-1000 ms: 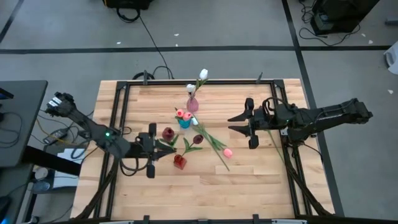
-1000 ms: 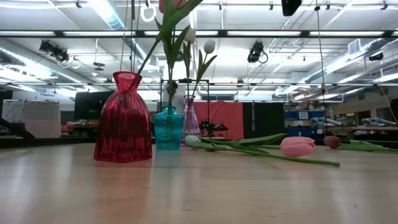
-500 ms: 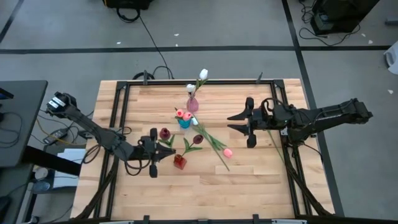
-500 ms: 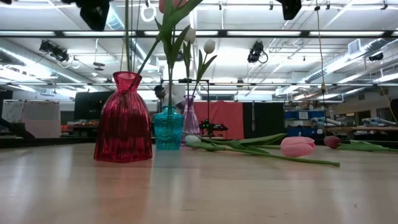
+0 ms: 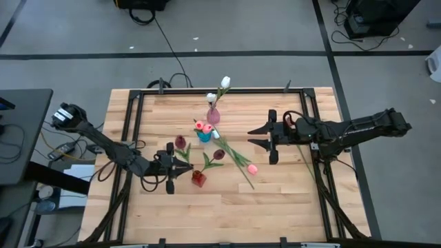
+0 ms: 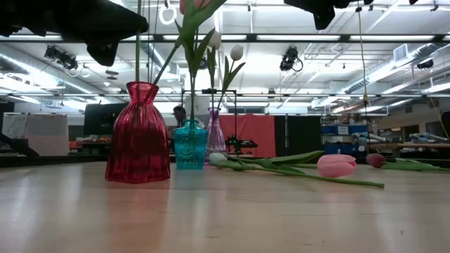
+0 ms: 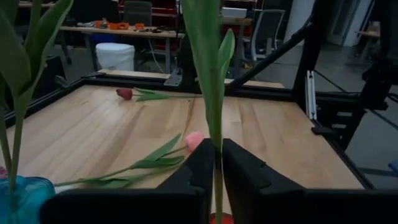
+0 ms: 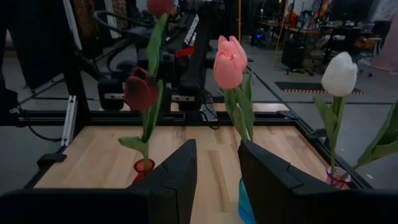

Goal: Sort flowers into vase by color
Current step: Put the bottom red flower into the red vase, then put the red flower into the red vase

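Observation:
My left gripper (image 5: 173, 169) is shut on a dark red tulip (image 5: 180, 141) just left of the red vase (image 5: 198, 179); the stem (image 6: 138, 42) rises from the vase's mouth. Another dark red tulip (image 8: 142, 90) stands in that vase. Pink tulips (image 8: 229, 62) stand in the blue vase (image 5: 204, 135), white ones (image 5: 224, 83) in the pale pink vase (image 5: 213, 116). A pink tulip (image 5: 252, 168), a white one (image 6: 218, 159) and a dark red one (image 6: 375, 160) lie on the table. My right gripper (image 5: 269, 141) hovers open to the right of the vases. My left gripper pinches the dark red tulip's green stem (image 7: 217, 146) between its two fingers, below the leaves. The fingers come level from the table's left and lie across the stem. The tulip stands nearly upright, and its lower end reaches down to the red vase's mouth (image 7: 221, 219).
The three vases stand close together at mid-table. Black frame rails (image 5: 131, 131) run along the table's left, far and right sides. The lying tulips' stems (image 5: 238, 160) stretch between the vases and my right gripper. Bare wood (image 5: 227, 207) lies toward the near edge.
My left gripper has moved with the dark red tulip toward the near edge and the red vase, and has come down into the low view's upper left. The tulip's head has shifted left and toward the far edge. My right gripper has edged left toward the vases.

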Controlling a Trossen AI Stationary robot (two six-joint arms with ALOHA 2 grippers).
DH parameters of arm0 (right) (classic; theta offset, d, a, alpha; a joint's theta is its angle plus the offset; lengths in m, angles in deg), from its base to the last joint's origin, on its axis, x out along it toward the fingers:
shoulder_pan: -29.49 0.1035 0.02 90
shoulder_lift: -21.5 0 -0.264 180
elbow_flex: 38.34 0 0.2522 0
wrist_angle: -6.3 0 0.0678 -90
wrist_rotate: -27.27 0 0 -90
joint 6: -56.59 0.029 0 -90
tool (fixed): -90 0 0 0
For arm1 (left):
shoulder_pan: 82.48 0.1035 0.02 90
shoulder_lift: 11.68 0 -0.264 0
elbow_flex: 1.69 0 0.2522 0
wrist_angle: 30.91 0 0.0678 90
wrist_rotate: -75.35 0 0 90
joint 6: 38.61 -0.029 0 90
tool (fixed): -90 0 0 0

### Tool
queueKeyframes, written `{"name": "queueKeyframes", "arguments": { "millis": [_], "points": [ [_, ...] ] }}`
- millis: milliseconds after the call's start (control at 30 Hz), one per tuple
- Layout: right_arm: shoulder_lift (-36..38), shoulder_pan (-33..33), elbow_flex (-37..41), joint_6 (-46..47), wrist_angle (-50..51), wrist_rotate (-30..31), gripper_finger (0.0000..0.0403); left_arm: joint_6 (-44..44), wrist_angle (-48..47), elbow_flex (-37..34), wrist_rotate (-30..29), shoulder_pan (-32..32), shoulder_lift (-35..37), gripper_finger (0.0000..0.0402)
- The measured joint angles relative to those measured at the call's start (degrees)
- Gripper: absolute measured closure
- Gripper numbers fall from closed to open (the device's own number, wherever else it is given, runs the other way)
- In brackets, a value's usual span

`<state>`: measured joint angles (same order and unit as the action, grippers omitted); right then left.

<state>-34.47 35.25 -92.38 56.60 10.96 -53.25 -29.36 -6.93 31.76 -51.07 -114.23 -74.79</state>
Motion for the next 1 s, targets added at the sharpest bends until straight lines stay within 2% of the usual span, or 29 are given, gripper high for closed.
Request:
{"name": "queueKeyframes", "arguments": {
  "millis": [267,467,767,1000],
  "points": [
    [-2.1,0.0,0.0,-0.1,-1.5,0.1,0.0270,-1.3,0.0,0.9,0.3,0.5,-1.9,0.0257],
    [-2.6,0.0,0.0,0.3,-0.8,-0.1,0.0270,-0.9,-4.7,0.9,4.2,0.5,-1.6,0.0200],
    [-2.6,0.0,0.0,0.5,1.9,-0.1,0.0270,3.3,-10.3,0.9,8.8,0.5,-0.4,0.0193],
    [-2.6,0.0,0.0,1.8,4.5,-2.3,0.0270,4.8,-19.7,0.9,9.6,0.5,5.6,0.0193]
  ]
}}
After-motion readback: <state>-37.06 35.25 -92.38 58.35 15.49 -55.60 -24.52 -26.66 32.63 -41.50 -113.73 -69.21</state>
